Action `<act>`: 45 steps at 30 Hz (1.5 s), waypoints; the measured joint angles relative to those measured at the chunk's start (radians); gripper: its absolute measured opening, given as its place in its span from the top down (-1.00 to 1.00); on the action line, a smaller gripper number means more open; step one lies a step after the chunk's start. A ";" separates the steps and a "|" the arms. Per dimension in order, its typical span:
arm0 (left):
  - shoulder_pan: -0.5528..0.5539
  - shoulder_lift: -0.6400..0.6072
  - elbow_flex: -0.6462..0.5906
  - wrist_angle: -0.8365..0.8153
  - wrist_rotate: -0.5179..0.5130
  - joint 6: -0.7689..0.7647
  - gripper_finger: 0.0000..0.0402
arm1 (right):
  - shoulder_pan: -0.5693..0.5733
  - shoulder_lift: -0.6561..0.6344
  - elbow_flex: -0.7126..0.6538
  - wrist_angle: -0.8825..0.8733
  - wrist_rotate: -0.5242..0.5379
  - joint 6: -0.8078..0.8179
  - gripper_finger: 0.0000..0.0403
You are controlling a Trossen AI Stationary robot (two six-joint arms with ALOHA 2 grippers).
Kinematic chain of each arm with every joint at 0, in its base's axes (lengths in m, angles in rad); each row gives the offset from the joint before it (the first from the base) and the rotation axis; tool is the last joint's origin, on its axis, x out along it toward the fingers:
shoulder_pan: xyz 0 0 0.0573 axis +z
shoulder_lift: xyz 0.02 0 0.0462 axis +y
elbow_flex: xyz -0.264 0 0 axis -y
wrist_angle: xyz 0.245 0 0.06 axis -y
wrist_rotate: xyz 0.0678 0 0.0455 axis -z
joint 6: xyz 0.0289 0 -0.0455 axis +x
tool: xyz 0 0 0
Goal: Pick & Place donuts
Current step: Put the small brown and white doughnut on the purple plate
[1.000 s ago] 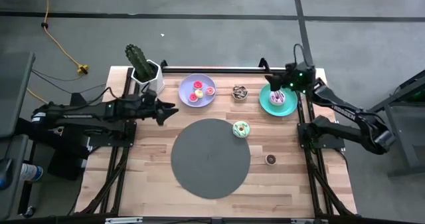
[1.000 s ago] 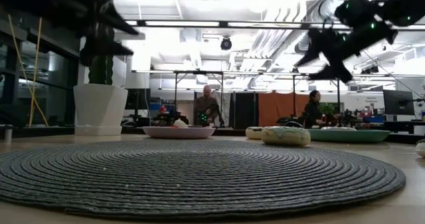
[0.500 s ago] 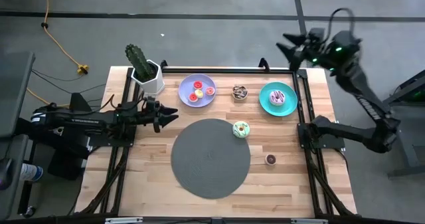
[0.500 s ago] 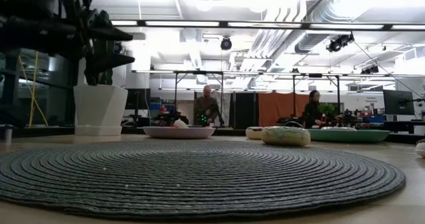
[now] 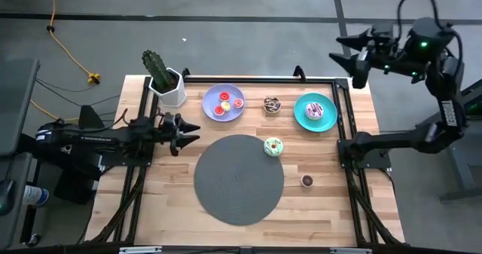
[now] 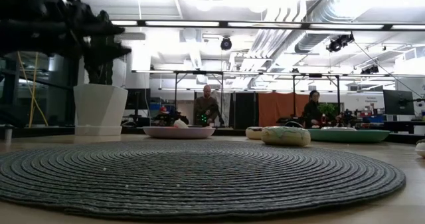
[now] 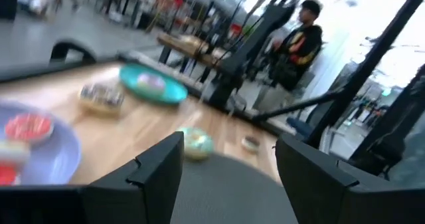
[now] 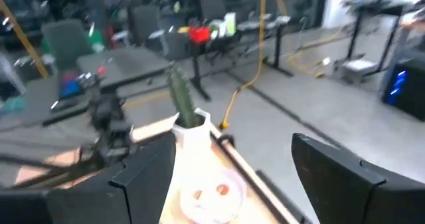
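Wooden slat table with a big round woven grey mat in the middle, ribbed like coiled rope. Green-iced donut sits on the mat's edge at 2 o'clock; small brown donut lies on bare wood at 3. Lavender plate at 12 holds pink and red donuts; teal plate carries a pale sprinkled one. Left gripper hovers at 10, fingers apart, empty. Right gripper is raised off the table's far right corner, wide open, holding nothing.
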 joint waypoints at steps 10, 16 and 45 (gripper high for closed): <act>0.000 -0.342 -0.002 -0.256 0.089 0.069 -0.14 | 0.233 0.162 0.021 -0.078 0.114 -0.018 -0.45; 0.000 -0.484 0.001 -0.347 0.214 0.127 -0.14 | 0.313 0.266 0.021 -0.295 0.114 -0.027 -0.45; 0.000 -0.484 0.005 -0.431 0.215 0.206 -0.14 | 0.856 0.393 -0.464 -0.534 -0.098 0.456 -0.45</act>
